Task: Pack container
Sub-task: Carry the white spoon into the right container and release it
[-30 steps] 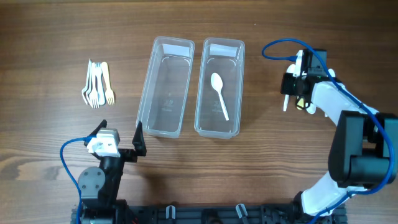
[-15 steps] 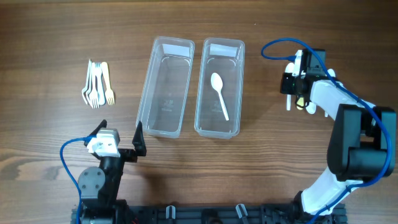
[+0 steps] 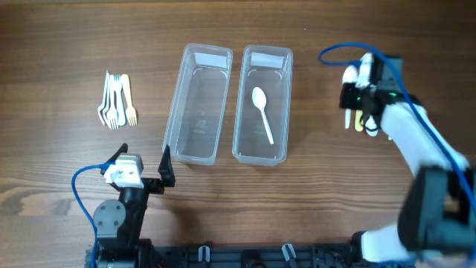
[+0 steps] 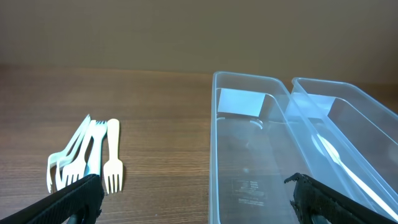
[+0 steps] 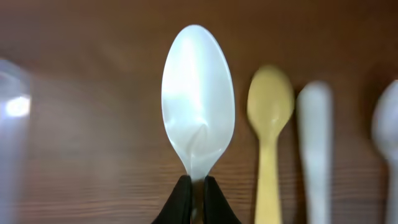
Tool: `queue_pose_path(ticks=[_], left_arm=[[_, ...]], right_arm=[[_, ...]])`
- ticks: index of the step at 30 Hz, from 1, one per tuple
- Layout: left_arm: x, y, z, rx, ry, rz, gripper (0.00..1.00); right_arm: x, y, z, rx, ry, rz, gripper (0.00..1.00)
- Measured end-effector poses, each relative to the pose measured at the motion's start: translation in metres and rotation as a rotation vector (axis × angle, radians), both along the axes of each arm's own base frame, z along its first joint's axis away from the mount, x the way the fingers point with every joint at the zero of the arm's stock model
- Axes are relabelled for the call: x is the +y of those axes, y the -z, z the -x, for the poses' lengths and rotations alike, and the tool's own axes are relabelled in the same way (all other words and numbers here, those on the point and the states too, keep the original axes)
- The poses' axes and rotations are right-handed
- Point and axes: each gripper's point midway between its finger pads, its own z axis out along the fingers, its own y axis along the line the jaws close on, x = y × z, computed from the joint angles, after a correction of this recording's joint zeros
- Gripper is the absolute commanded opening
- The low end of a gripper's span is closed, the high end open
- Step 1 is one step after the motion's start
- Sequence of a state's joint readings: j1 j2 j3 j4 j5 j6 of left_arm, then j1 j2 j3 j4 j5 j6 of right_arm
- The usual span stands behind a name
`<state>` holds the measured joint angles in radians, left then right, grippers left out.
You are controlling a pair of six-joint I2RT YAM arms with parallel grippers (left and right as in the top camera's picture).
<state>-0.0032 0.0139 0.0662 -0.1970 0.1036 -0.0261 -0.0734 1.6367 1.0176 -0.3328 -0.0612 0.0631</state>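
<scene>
Spoon [image 5: 198,106] pinched by right end effector [image 5: 198,186] — left end effector [image 4: 194,186] gapes.

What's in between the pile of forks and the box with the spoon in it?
An empty clear box sits between them, shown in the overhead view.

The held spoon [image 5: 198,99] was glossy, milky white above the black tips of the right claw [image 5: 197,186]. Just beside that claw lay a cream-yellow spoon [image 5: 270,106], then a blurred pale white spoon [image 5: 316,143]. The table [image 3: 59,45] was mid-brown wood with darker streaked grain. Well away from the right claw, the containers [image 3: 175,97] were clear and colourless, each with a frosted white patch; the inner spoon [image 3: 262,112] was white. Beyond the black left claw [image 3: 145,155], the forks [image 3: 111,100] were white, with one cream fork [image 3: 129,100]. The cables [image 3: 80,195] were blue.
</scene>
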Motion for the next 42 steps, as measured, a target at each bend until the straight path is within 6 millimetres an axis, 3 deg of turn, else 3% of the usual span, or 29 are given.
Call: queue_pose_path(ticks=[2,5,7,10,17,21,27,28,29,30,31,37,38,42], left_arm=[[0.000,0.000,0.000,0.000,0.000,0.000,1.00],[0.000,0.000,0.000,0.000,0.000,0.000,1.00],[0.000,0.000,0.000,0.000,0.000,0.000,1.00],[0.000,0.000,0.000,0.000,0.000,0.000,1.00],[0.000,0.000,0.000,0.000,0.000,0.000,1.00],[0.000,0.000,0.000,0.000,0.000,0.000,1.00],[0.000,0.000,0.000,0.000,0.000,0.000,1.00],[0.000,0.000,0.000,0.000,0.000,0.000,1.00],[0.000,0.000,0.000,0.000,0.000,0.000,1.00],[0.000,0.000,0.000,0.000,0.000,0.000,1.00],[0.000,0.000,0.000,0.000,0.000,0.000,1.00],[0.000,0.000,0.000,0.000,0.000,0.000,1.00],[0.000,0.000,0.000,0.000,0.000,0.000,1.00],[0.000,0.000,0.000,0.000,0.000,0.000,1.00]], right_arm=[[0.005,-0.049,0.001,-0.117,-0.004,-0.016,0.04],[0.020,-0.101,0.011,-0.240,-0.035,-0.059,0.04],[0.036,-0.124,0.022,-0.283,-0.064,-0.102,0.04],[0.063,-0.139,0.037,-0.293,-0.106,-0.170,0.04],[0.129,-0.121,0.044,-0.207,-0.184,-0.284,0.04],[0.167,-0.086,0.040,-0.111,-0.228,-0.312,0.04],[0.206,-0.025,0.041,0.029,-0.270,-0.311,0.04],[0.214,-0.014,0.042,0.050,-0.284,-0.309,0.12],[0.217,-0.011,0.043,0.057,-0.290,-0.308,0.32],[0.220,-0.009,0.044,0.061,-0.296,-0.307,0.54],[0.222,-0.010,0.044,0.058,-0.297,-0.311,0.59],[0.224,-0.018,0.042,0.031,-0.300,-0.326,0.65],[0.223,-0.022,0.043,0.026,-0.302,-0.325,0.70],[0.206,-0.059,0.049,-0.034,-0.306,-0.305,0.77]])
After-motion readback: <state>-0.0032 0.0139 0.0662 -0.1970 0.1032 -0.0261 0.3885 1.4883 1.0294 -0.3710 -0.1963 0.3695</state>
